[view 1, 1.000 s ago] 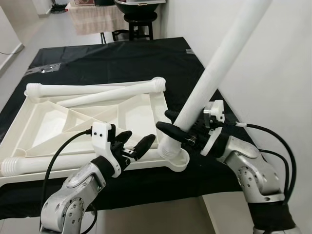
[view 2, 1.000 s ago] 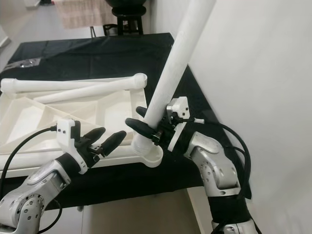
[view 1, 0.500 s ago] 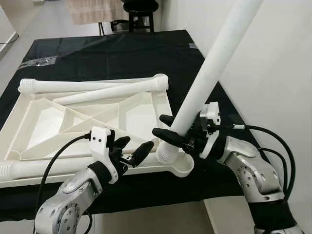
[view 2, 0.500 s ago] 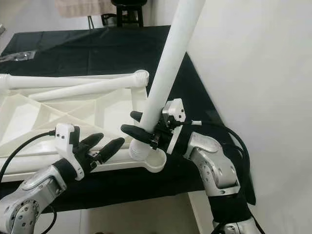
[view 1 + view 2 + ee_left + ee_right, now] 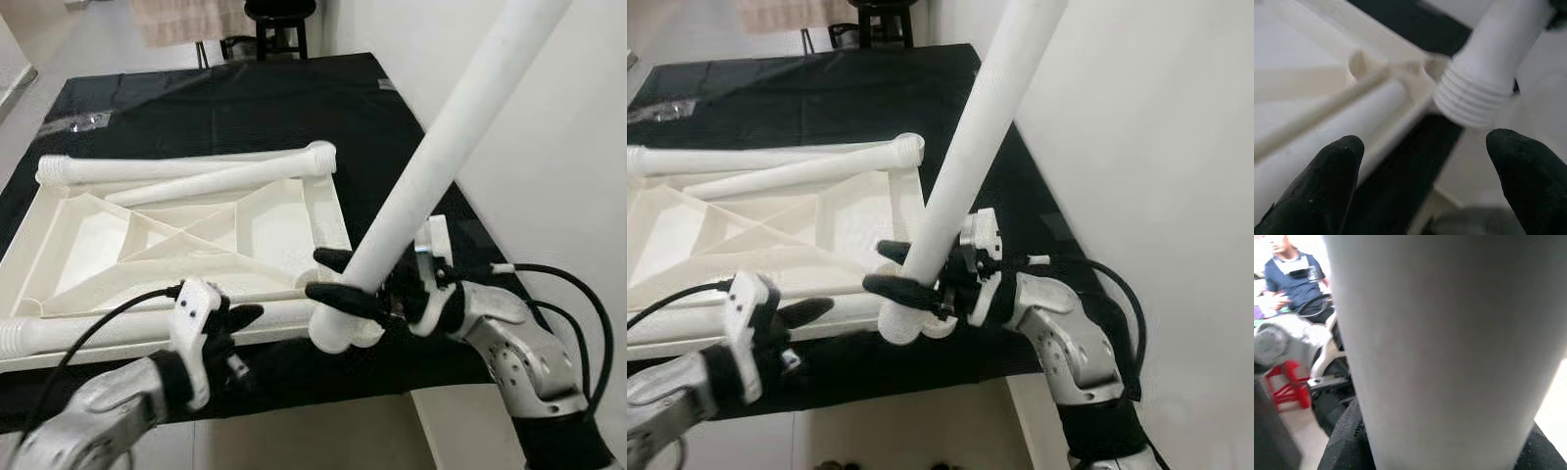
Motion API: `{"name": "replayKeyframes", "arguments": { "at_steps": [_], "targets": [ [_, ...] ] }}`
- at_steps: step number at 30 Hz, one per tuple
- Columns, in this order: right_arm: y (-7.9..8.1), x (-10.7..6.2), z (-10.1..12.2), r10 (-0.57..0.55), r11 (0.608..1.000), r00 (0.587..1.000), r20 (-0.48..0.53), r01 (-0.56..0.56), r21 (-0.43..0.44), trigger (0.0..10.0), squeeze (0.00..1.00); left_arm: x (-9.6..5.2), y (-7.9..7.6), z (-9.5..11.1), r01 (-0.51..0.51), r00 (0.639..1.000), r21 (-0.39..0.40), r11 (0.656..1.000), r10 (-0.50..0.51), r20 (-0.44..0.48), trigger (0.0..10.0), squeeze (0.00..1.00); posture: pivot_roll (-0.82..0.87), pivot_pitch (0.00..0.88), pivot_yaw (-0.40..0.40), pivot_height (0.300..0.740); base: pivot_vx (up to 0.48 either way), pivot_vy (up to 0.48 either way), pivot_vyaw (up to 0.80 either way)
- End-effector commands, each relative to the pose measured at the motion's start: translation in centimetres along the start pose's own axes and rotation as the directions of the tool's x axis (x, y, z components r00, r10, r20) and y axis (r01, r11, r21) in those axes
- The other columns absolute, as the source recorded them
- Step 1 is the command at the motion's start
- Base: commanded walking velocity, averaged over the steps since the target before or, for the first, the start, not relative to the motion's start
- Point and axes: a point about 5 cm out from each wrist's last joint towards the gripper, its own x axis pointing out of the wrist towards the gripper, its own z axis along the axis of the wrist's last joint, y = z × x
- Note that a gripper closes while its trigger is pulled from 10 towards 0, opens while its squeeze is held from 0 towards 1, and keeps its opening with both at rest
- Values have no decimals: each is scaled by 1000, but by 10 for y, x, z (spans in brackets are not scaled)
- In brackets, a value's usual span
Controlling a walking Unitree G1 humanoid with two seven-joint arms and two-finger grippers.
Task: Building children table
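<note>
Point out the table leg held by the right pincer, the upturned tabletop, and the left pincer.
table leg (image 5: 431, 186), left eye view, middle of its shaft.
upturned tabletop (image 5: 284, 230), left eye view, ribbed underside panel.
left pincer (image 5: 1425, 166), left wrist view, gap between its open fingers.

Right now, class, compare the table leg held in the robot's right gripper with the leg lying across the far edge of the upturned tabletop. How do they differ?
The held leg stands steeply tilted; the far leg lies flat. The held leg is clamped between the right gripper fingers, its ribbed end at the tabletop near corner; the far leg rests untouched on the tabletop's rim. Both are white plastic tubes.
</note>
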Motion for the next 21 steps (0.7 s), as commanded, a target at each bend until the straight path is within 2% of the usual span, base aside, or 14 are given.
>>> {"name": "replayKeyframes", "arguments": {
  "at_steps": [1,3,5,14,16,17,18,21],
  "targets": [
    [8,2,2,65,998,998,-1,-65,2,10000,0,-7,-2,-3,21,998,31,999,-19,-53,10000,0,51,235,-32,740,0,0,0],
    [8,1,2,75,997,997,-7,-75,1,10000,0,-9,1,-8,-5,994,68,998,12,-107,10000,0,53,239,-33,740,0,0,0],
    [5,2,2,70,997,997,-11,-70,-9,10000,0,-7,0,-10,-6,992,87,996,17,-122,10000,0,53,242,-33,740,0,0,0],
    [-6,0,3,32,999,999,-30,-33,-38,10000,0,0,-2,-12,-79,992,69,994,85,-90,10000,0,64,254,-36,740,0,0,0],
    [-11,-5,6,14,998,999,-43,-16,-53,10000,0,-2,1,-12,-156,985,72,985,161,-61,10000,0,91,267,-27,740,0,0,0],
    [-11,-5,6,14,998,999,-43,-16,-53,10000,0,-2,1,-12,-156,985,72,985,161,-61,10000,0,91,267,-27,740,0,0,0],
    [-15,-11,8,-1,998,999,-53,-3,-60,10000,0,-5,4,-13,-238,970,70,969,241,-34,10000,0,101,279,-24,740,0,0,0],
    [-17,-14,8,-4,998,998,-57,0,-61,10000,0,-6,5,-13,-264,964,60,963,266,-25,10000,0,102,284,-24,740,0,0,0]
  ]
}}
